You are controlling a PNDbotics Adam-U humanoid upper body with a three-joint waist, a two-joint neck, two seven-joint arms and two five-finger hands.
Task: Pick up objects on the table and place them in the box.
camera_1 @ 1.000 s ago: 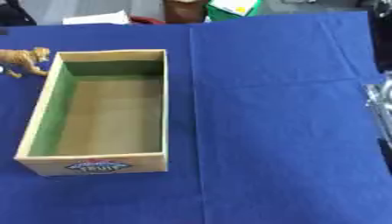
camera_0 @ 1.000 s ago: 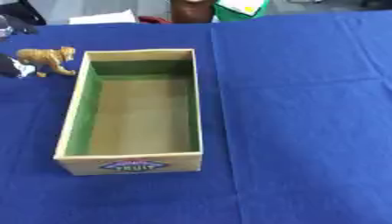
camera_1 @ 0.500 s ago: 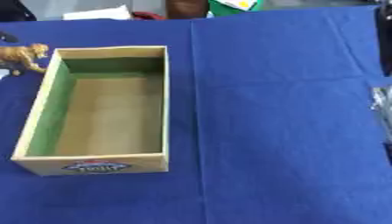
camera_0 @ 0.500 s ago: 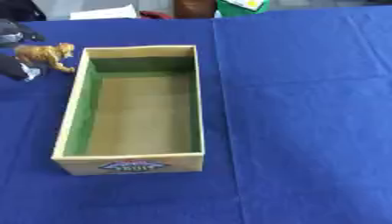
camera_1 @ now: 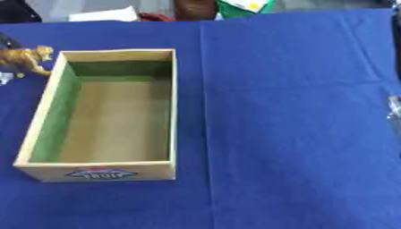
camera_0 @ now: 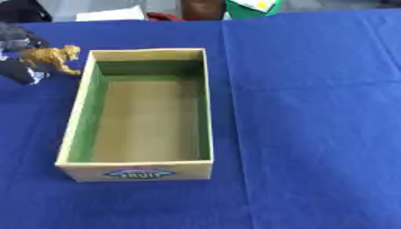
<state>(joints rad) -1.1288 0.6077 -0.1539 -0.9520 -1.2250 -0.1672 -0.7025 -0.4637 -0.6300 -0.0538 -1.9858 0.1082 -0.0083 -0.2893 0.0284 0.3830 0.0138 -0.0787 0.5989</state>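
Here, label by label:
Box: a long open cardboard box (camera_0: pixel 138 171) with green-lined inner walls, a tan floor and a "FRUIT" label on its near end; nothing lies inside it.
Desk: a desk under a dark blue cloth (camera_0: pixel 313 134), carrying the box left of the middle.
Toy: a small orange-brown tiger figure (camera_0: pixel 52 58), upright, just beside the box's far left corner, head toward the box.
Left hand: the black left hand (camera_0: pixel 17 67) shows at the left edge, right against the tiger; its fingers are open, not curled round the toy.
Right hand: only a sliver of the right hand (camera_1: pixel 394 109) shows at the right edge of the right eye view; its fingers cannot be read.
Far edge: a white sheet of paper (camera_0: pixel 109 14) and a green object (camera_0: pixel 252 6) beyond the cloth.
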